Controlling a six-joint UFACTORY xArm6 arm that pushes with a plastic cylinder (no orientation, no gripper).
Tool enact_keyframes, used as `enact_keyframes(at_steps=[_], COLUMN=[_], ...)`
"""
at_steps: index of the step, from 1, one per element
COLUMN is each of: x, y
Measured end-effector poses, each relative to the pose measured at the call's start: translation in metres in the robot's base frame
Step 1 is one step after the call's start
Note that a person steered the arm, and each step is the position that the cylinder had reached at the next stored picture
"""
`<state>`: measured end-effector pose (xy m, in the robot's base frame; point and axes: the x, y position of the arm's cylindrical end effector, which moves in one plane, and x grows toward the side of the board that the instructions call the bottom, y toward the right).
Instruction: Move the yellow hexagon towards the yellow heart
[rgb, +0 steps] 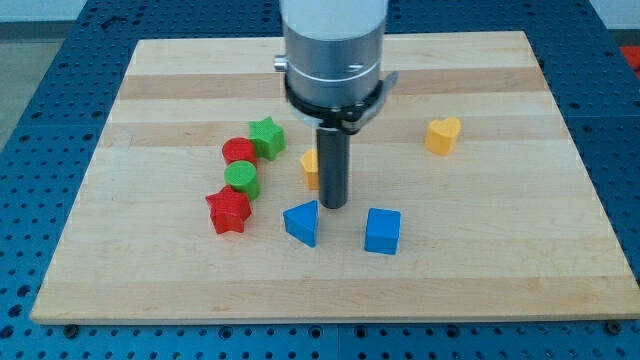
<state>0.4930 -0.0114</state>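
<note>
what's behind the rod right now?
The yellow hexagon, partly covered: only its left part shows beside the rod. My tip sits just to its right. The rest is hidden.

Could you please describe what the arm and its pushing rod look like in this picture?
A wide silvery-grey cylinder comes in from the view's top, ringed lower down by a black collar with a small metal tab on the view's right. Beneath hangs a straight dark rod ending at my tip. No cables or markings show.
</note>
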Motion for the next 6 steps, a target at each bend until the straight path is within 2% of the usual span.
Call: enact_keyframes(at_steps=[2, 3, 4, 6], x=[-0.017, -0.044, -0.052, -0.035], y=[-0.049, -0.026, 0.006, 0.038])
